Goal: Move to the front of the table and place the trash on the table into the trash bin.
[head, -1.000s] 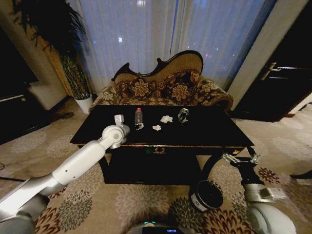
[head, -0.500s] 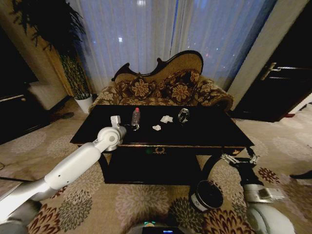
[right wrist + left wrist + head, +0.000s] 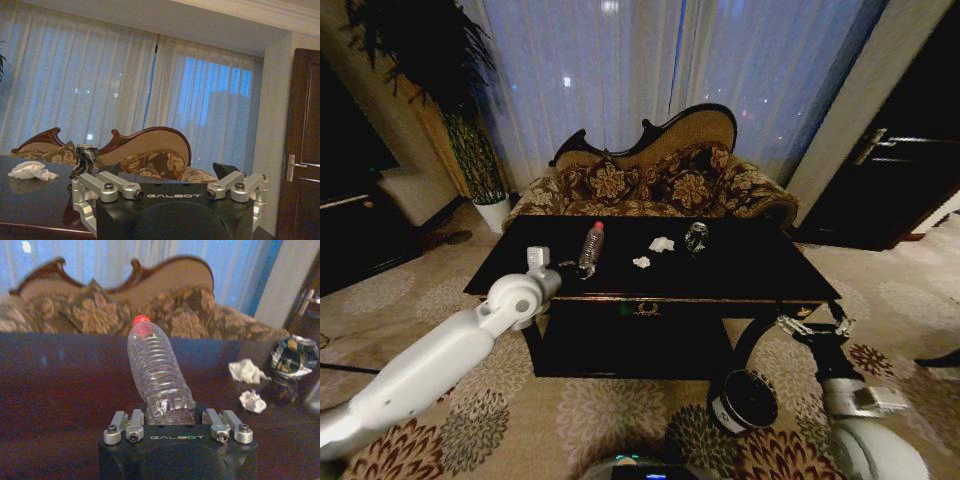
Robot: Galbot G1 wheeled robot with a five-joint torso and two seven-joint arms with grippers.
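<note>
So the left gripper (image 3: 169, 412) is clamped on the base of the clear plastic bottle (image 3: 156, 367), which tilts away from the wrist with its red cap (image 3: 141, 320) pointing toward the sofa (image 3: 125, 305). My guess is it's empty, so very light, thin-walled and crushable, and smooth enough to twist in a grip that low; grabbing around the ribbed middle would probably be steadier, but the base hold looks fine for something this light. The head view puts the bottle (image 3: 589, 247) over the left front part of the table (image 3: 740, 275), leaning, with the trash bin (image 3: 744, 400) down on the carpet by the right front leg. The right gripper (image 3: 812, 328) hangs beside that corner, fingers spread, holding nothing. The left wrist view shows two white paper lumps (image 3: 247, 372) and the shiny wrapper (image 3: 294, 356) up close, but not the bin. The right wrist view catches one lump (image 3: 30, 170) and the wrapper (image 3: 85, 159) from table height.
</note>
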